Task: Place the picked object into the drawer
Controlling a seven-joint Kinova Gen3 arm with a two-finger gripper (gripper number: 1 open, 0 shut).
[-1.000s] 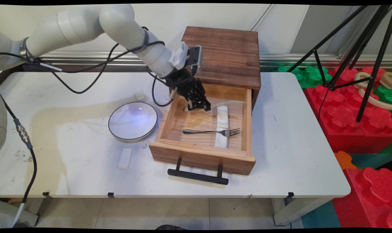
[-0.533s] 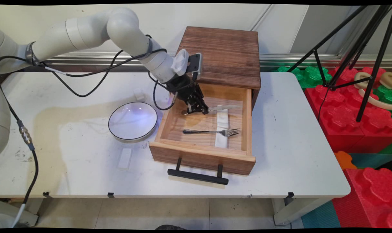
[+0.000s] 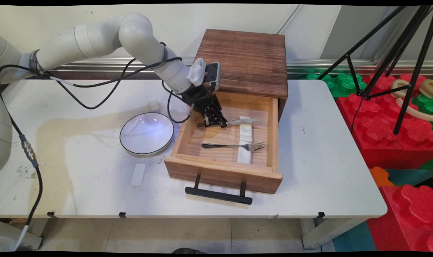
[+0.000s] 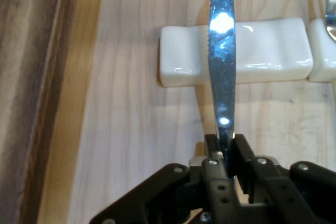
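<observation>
Steel table knife (image 3: 243, 121) (image 4: 222, 72), serrated, shiny, clenched by its handle in black end effector (image 3: 216, 124) (image 4: 226, 153) over the open pale-wood drawer (image 3: 224, 170), blade crossing a white ceramic rest (image 3: 245, 141) (image 4: 262, 51).

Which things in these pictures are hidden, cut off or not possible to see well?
- Knife: in the main view the gripper covers its handle; in the hand view the blade tip is cut off by the top edge.
- Fork: the hand view shows only a sliver at the right edge.
- Drawer: its back end lies hidden under the wooden cabinet.
- Whether the blade touches the white rest: cannot tell.
</observation>
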